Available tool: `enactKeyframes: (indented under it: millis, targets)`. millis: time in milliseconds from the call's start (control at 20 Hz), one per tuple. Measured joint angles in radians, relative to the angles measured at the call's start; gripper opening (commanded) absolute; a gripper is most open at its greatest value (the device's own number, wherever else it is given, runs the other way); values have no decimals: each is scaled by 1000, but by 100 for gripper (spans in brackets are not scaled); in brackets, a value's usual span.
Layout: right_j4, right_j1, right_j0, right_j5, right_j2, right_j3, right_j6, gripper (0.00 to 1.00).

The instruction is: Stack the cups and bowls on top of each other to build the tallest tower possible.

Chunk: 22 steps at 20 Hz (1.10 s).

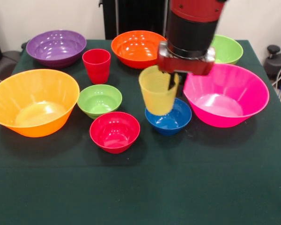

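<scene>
My gripper (174, 80) is shut on the right rim of the translucent yellow cup (158, 93); one finger shows dark through the cup's wall. The cup hangs upright, slightly tilted, just over the left part of the small blue bowl (174, 121). The red cup (96, 65) stands upright at the back left. The small red bowl (114, 132) and small green bowl (99, 100) sit left of the blue one. No tower stands; every piece is apart.
The large pink bowl (225, 93) sits close on the right of the gripper. The large orange-yellow bowl (33, 101) is at the left. Purple (56, 47), orange (137, 47) and green (227, 48) medium bowls line the far edge of the dark green table (178, 187).
</scene>
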Motion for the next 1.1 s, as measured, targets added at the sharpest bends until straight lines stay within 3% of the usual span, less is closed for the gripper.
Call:
enactKeyframes:
  millis: [150, 600, 1100]
  targets:
    - [0, 43, 24, 70, -10, -101, 7, 0]
    - [16, 249, 73, 326, -36, -536, 55, 0]
    - [25, 448, 65, 374, -70, -865, 84, 0]
